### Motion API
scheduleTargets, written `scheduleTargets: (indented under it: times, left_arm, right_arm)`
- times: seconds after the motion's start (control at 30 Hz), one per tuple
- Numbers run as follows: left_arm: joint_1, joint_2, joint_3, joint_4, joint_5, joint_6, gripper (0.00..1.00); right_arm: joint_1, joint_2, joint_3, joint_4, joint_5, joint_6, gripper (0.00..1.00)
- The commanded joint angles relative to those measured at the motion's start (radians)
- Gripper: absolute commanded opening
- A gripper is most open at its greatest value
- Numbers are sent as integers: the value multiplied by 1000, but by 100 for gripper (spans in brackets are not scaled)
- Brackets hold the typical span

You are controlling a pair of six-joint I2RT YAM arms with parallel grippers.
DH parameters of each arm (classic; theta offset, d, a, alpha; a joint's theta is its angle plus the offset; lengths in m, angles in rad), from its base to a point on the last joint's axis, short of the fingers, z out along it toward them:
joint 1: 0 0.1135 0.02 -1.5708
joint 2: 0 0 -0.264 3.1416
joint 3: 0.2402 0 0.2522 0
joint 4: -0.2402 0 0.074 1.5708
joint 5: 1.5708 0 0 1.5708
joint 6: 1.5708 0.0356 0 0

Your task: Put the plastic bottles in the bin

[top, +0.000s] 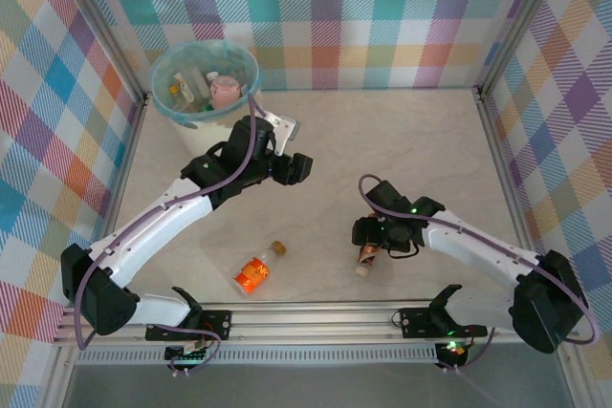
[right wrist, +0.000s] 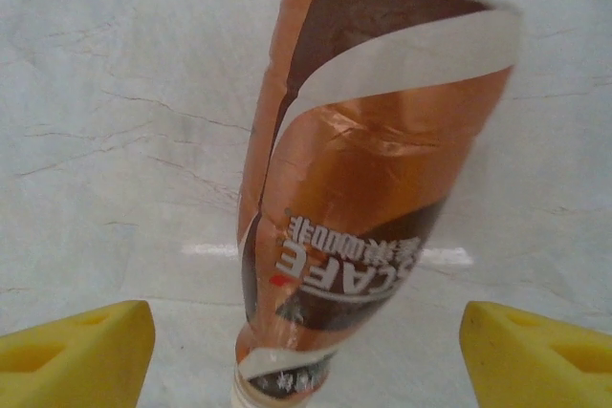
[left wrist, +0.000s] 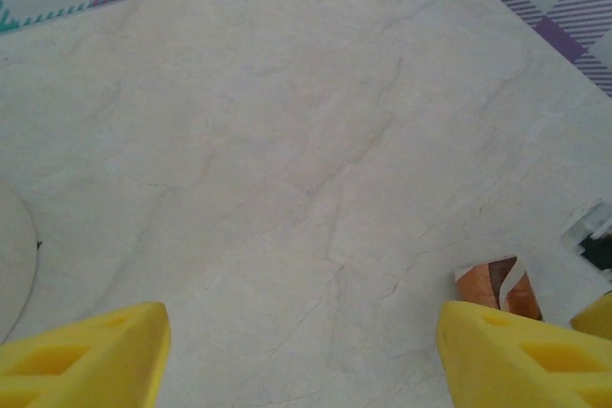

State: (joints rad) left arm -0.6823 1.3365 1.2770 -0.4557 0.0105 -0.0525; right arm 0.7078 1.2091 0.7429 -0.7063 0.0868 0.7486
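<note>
Top external view: the bin (top: 196, 119) stands at the tabletop's (top: 411, 140) far left corner, with several bottles (top: 227, 91) inside. Just right of it, the left gripper (left wrist: 304, 320) hangs spread wide and empty. An orange bottle (top: 252, 274) lies by the near edge. Further right, a brown-labelled bottle (right wrist: 363, 188) lies between the right gripper's (right wrist: 306, 317) parted fingers, not grasped.

Pale marbled table (top: 402, 140) — walled on three sides by pastel plaid panels (top: 382, 16); aluminium rails (top: 316, 317) edge the front; even light.
</note>
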Motion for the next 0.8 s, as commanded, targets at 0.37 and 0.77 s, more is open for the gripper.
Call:
scheduleTargets:
  times: [0.37,0.77]
  left_arm:
    - [-9,40,27,40,-35,-46,75]
    - [-8,118,95,10,-72,-108,77]
  right_arm:
    - [-1,119,-61,178,-46,13,63]
    - [-2,2,-15,224,-19,-119,53]
